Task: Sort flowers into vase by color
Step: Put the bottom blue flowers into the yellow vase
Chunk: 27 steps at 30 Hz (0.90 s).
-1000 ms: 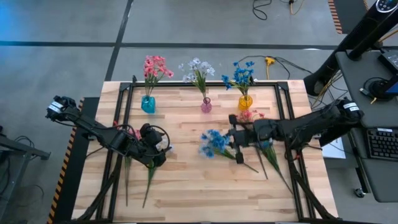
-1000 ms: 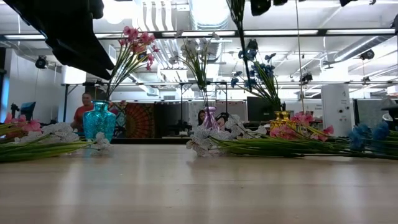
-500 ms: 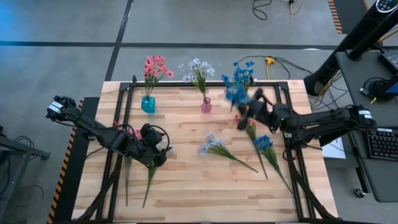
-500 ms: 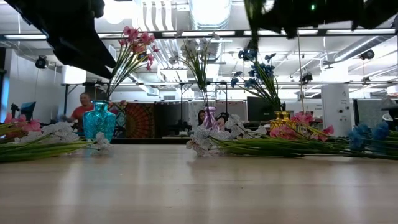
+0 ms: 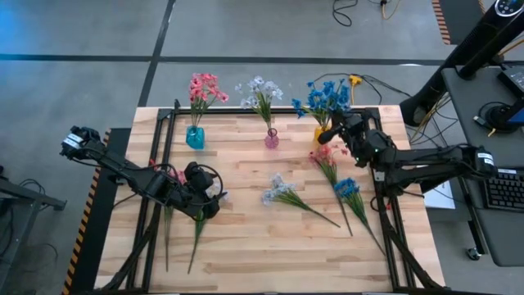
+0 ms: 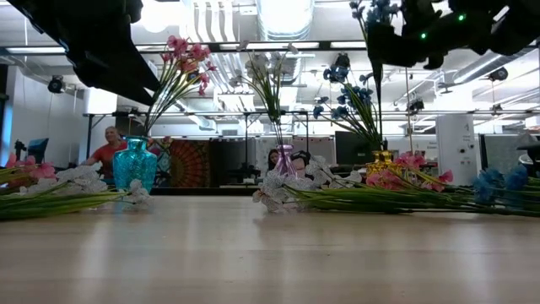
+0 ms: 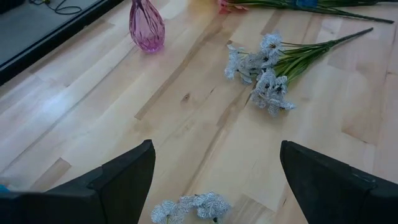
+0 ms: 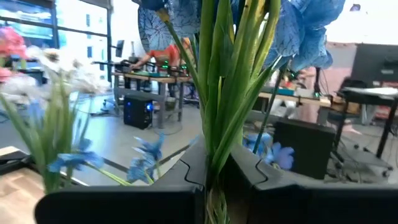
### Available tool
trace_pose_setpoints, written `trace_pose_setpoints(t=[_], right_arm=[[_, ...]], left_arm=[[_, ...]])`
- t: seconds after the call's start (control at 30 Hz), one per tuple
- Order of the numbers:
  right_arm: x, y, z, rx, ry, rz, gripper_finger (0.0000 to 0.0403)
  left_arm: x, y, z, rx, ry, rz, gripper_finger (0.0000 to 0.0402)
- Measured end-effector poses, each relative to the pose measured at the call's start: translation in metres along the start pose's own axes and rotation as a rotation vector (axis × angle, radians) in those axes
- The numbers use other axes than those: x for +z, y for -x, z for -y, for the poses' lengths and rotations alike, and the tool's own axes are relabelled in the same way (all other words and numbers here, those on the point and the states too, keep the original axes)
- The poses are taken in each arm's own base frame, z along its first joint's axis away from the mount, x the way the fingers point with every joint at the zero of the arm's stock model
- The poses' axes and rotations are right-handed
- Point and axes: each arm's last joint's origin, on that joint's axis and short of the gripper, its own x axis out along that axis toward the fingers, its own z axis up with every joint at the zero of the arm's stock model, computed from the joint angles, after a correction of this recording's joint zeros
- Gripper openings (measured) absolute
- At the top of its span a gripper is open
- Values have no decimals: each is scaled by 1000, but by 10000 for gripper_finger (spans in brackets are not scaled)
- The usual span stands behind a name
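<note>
Two grippers are in play, and the busy one is the right gripper (image 5: 337,131), raised above the back right part of the table with its fingers pinched together on the green stems of a blue flower spray (image 5: 329,93); the right wrist view shows those stems (image 8: 231,93) squeezed upright between the two dark fingers, with blue blossoms spread above. In the high view the held spray hangs right by the yellow vase (image 5: 320,133), where other blue flowers already stand, and the low view shows it (image 6: 376,34) high over that vase (image 6: 382,160). On the wood just in front of the right gripper lies a pink spray (image 5: 324,154), with another blue spray (image 5: 346,188) beside it nearer the right edge, and a pale lavender-white spray (image 5: 278,190) farther toward the table's middle. Along the back edge, the pink glass vase (image 5: 271,138) holds lavender-white blossoms and the teal vase (image 5: 195,136) holds pink ones. The left gripper (image 5: 208,192) waits low over the left half of the table, its fingers (image 7: 124,177) spread wide apart and holding nothing; its wrist view looks over a small whitish blossom cluster (image 7: 189,206) just ahead of it, the lavender-white spray (image 7: 264,67) and the pink vase (image 7: 146,26) beyond. More stems (image 5: 196,233) lie on the table (image 5: 246,246) by the left arm. A person in a red top (image 6: 108,148) shows in the room behind.
</note>
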Motion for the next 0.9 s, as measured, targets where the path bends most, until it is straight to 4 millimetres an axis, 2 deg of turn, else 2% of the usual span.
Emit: trace_pose_setpoints(t=[0.6, 0.9], right_arm=[[-25, -6, 17, -41, -75, -33, 22], [-27, -6, 19, -40, -86, -35, 22]], left_arm=[[0, 0, 0, 0, 0, 0, 327], [0, 0, 0, 1, -9, -1, 327]])
